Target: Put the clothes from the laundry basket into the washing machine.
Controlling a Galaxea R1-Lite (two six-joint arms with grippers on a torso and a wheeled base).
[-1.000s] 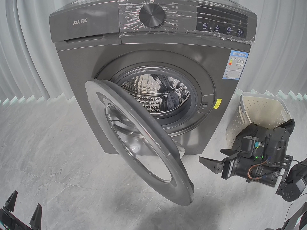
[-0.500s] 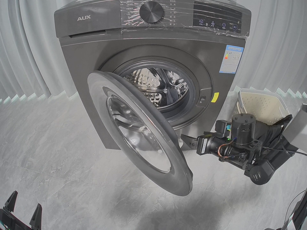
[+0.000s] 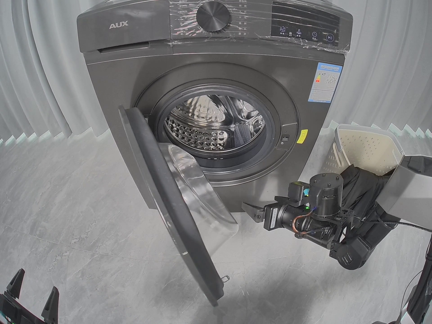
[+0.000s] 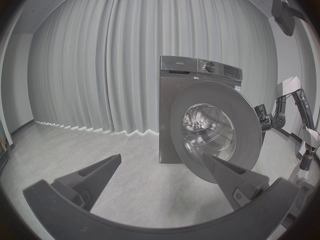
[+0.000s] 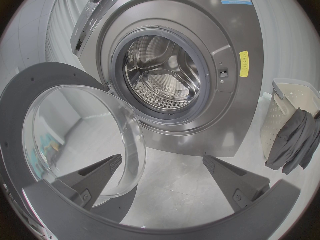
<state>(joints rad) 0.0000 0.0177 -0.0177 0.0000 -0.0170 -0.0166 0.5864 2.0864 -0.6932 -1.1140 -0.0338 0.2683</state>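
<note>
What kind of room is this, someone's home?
Probably not a home; more likely a test room staged as a laundry corner. A front-loading washing machine stands with its door open on a bare floor, beside a laundry basket of dark clothes. Pale curtains line the walls.

We take this for a staged laundry corner in a test room, not a lived-in home. A washing machine [image 3: 211, 68] stands free at twelve o'clock with plastic film [image 3: 252, 19] over its control panel. Pleated pale curtains [image 3: 36, 59] run wall to wall behind it. The floor [image 3: 81, 212] is grey marble-look tile, and a laundry basket [image 3: 369, 149] sits at two o'clock.
</note>
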